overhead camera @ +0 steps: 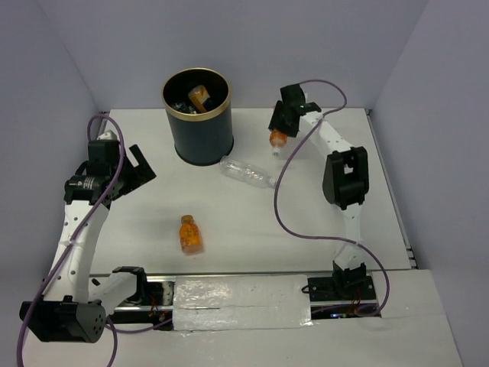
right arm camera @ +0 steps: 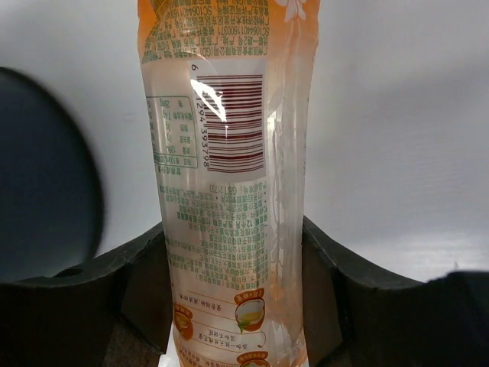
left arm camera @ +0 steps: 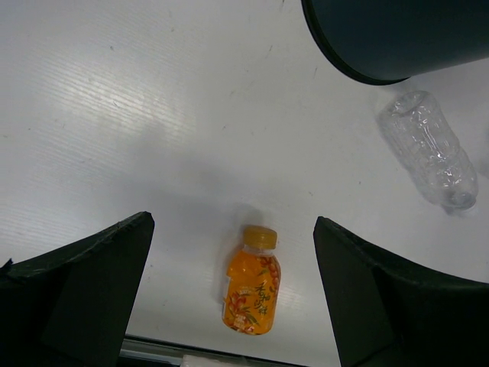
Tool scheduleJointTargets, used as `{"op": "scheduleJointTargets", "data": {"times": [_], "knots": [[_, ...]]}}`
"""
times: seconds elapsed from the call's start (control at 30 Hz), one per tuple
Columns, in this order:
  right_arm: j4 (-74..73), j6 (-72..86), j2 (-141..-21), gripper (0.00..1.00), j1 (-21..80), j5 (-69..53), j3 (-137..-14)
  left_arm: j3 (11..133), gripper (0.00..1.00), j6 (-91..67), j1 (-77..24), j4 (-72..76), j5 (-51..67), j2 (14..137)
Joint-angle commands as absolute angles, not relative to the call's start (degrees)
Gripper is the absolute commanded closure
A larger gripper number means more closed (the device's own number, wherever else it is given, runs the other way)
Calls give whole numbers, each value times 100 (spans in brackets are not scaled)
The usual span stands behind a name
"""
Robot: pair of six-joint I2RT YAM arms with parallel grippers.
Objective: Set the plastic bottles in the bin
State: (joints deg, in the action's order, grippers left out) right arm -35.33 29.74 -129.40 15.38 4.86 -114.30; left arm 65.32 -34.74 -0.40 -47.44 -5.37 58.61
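The dark bin (overhead camera: 198, 115) with a gold rim stands at the back of the table, with bottles inside it (overhead camera: 199, 98). Its wall shows in the left wrist view (left arm camera: 397, 38). A small orange bottle (overhead camera: 190, 234) lies near the front; it shows in the left wrist view (left arm camera: 253, 281). A clear colourless bottle (overhead camera: 247, 171) lies right of the bin and shows in the left wrist view (left arm camera: 430, 149). My right gripper (overhead camera: 281, 126) is shut on a bottle with an orange-and-white label (right arm camera: 225, 168), held right of the bin. My left gripper (overhead camera: 136, 170) is open and empty, left of the bin.
Purple cables (overhead camera: 286, 180) loop over the table by the right arm. A strip of silver tape (overhead camera: 241, 303) lies along the near edge between the arm bases. Grey walls close in the table on three sides.
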Motion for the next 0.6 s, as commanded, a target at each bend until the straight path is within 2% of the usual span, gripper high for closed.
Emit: {"op": "scheduleJointTargets", "data": {"times": [0.0,0.27,0.43,0.57], "knots": [[-3024,2647,-11313,60,1871,834,-11540,6442,1,-3507,-18,-4632,-668,5713],[-2137,2487,-10784,56,2942,1449,-12075,6504,1,-3516,-18,-4684,-607,5660],[-1241,3067,-11302,53,3260,2056,-12708,6460,1,-3551,-18,-4754,-563,5555],[-660,2840,-11978,51,3594,2758,-13392,6416,1,-3595,-18,-4816,-431,5467]]}}
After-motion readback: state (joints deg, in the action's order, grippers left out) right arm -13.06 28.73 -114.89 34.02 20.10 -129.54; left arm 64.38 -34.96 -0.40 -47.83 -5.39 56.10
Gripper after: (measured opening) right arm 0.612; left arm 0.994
